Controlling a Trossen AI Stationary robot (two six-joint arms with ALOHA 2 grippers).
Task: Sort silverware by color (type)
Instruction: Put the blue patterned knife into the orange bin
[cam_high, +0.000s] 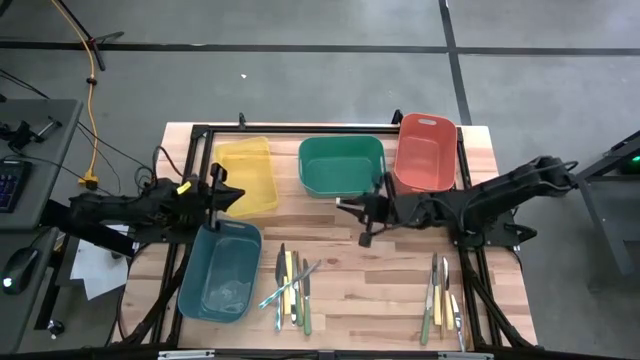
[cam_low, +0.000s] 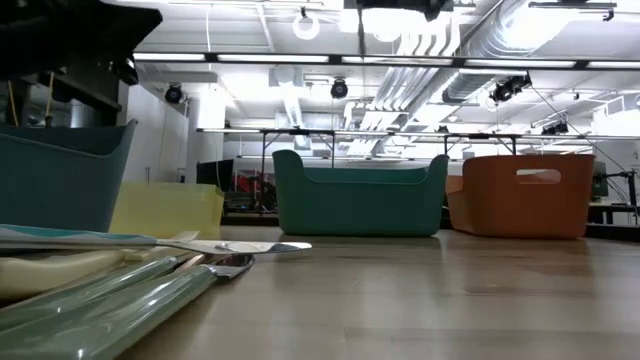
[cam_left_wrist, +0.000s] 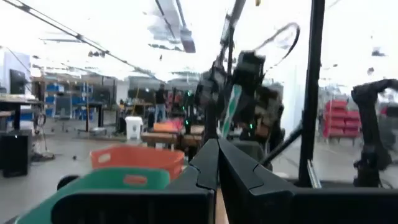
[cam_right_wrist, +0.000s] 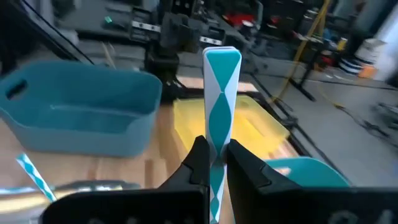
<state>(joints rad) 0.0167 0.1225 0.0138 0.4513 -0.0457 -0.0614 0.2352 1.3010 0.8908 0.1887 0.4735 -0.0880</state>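
The right gripper (cam_right_wrist: 212, 163) hangs above the middle of the bench (cam_high: 380, 290), in front of the green bin (cam_high: 341, 165). Its fingers are clamped on a utensil with a light-blue and white patterned handle (cam_right_wrist: 221, 106), which stands upright between them in the right wrist view. The hold is low on the handle, and most of the handle's length sticks out beyond the fingers.

The left gripper (cam_high: 222, 193) waits between the yellow bin (cam_high: 247, 174) and the teal bin (cam_high: 222, 270). Its fingers are together and hold nothing.

The rest of the silverware lies on the bench in two groups. One pile (cam_high: 291, 288) of green, yellow and light-blue pieces is just beside the teal bin, with some pieces crossing each other. A smaller row (cam_high: 441, 298) lies near the front right side. The red bin (cam_high: 426, 150) stands at the back right.

I judge that these utensils are light, stiff and thin. Their handles look smooth, so a piece can turn or slip in the fingers if the hold is far from its middle. A hold near the middle of the handle seems safer to me. The pieces in the crossed pile are harder, because they lie flat and close together, and taking one may push its neighbours. The free end of a top piece is probably the best place to begin.
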